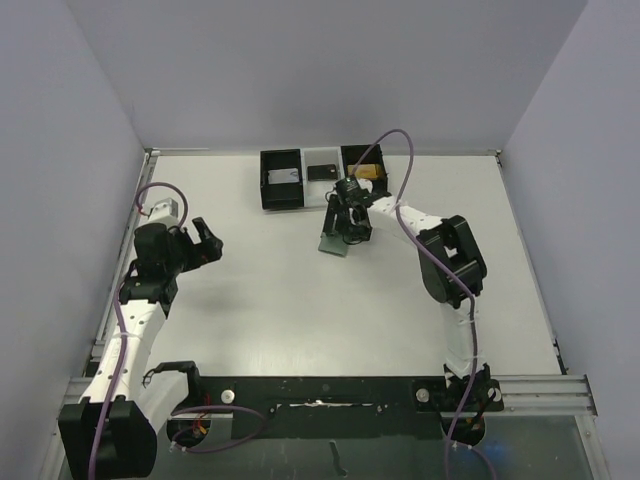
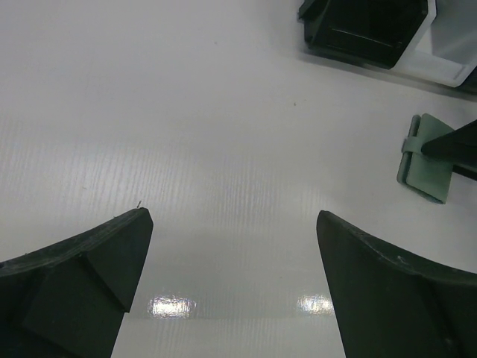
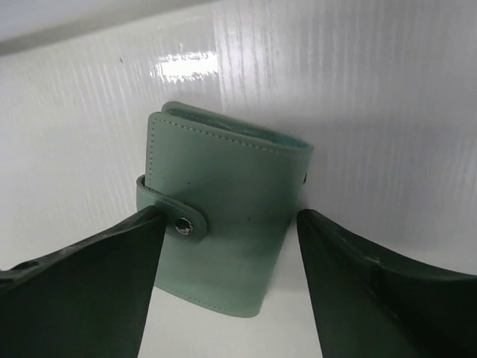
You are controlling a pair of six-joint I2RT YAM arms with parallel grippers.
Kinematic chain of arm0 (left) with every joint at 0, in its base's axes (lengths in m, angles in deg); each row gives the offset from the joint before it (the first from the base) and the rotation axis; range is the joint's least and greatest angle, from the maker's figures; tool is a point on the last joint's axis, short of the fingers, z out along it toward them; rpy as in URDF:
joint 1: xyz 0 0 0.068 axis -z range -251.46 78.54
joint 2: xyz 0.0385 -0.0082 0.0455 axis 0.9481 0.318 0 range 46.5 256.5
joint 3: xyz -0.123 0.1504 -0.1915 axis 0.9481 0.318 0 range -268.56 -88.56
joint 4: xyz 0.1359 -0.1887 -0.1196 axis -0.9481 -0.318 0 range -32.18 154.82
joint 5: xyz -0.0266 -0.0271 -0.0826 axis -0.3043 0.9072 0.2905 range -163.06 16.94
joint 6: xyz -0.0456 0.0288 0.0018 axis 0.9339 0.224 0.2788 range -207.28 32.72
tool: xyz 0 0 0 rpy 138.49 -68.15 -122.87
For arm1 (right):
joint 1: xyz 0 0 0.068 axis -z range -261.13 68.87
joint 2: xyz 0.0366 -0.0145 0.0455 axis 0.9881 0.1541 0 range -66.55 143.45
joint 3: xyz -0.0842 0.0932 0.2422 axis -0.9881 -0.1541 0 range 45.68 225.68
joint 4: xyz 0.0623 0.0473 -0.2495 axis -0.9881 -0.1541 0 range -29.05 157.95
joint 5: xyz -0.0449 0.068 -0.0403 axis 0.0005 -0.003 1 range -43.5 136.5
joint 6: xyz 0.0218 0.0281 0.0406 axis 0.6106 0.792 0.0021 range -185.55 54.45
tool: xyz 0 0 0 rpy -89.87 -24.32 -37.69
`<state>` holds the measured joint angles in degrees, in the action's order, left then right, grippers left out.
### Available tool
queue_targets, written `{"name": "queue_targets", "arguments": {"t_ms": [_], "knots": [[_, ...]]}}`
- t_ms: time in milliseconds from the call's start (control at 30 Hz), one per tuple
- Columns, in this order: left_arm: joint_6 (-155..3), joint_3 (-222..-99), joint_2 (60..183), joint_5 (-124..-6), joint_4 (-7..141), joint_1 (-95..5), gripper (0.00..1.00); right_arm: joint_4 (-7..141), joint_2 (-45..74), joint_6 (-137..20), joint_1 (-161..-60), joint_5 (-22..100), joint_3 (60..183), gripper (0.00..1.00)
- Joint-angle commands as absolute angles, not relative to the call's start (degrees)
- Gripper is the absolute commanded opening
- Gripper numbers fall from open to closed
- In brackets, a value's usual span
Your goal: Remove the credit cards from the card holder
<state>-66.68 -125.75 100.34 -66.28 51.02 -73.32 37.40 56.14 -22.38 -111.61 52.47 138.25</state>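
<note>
One snapped-shut card holder point(image 3: 231, 171) lies on open tabletop point(image 1: 300, 310). The right tool point(image 3: 229, 220) is spread astride its side edges. The left tool point(image 2: 235, 224) gapes wide, well apart leftward.

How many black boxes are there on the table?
2. One black box stands at the far edge, left of a white box; the other stands right of it. None seems hidden.

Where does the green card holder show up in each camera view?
Top external: card holder near centre, below the black boxes.
Left wrist: card holder at the right edge.
Right wrist: card holder centre, closed, between the fingers.
Shared landmark: the right gripper poised over it.
</note>
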Motion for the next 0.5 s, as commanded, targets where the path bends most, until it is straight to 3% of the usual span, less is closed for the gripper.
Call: {"name": "queue_targets", "arguments": {"t_ms": [0,133,300,367,467], "knots": [[-66.7,-125.2,100.6,-61.7,55.0,-73.4,0.93,38.5,50.0,-25.2,-113.3,56.8,128.6,0.66],[-67.2,-125.1,102.0,-57.2,55.6,-71.4,0.93,41.9,44.3,-29.0,-115.2,54.9,117.8,0.50],[-67.3,-125.9,104.1,-58.9,54.6,-61.5,0.91,48.4,31.8,-32.5,-118.7,49.0,102.5,0.49],[-65.9,-126.0,105.5,-60.0,55.5,-56.2,0.90,51.7,25.5,-32.1,-119.5,45.6,96.8,0.53],[-64.6,-128.0,108.1,-62.2,57.7,-49.4,0.89,54.8,15.7,-29.6,-119.4,44.1,90.2,0.68]]}}
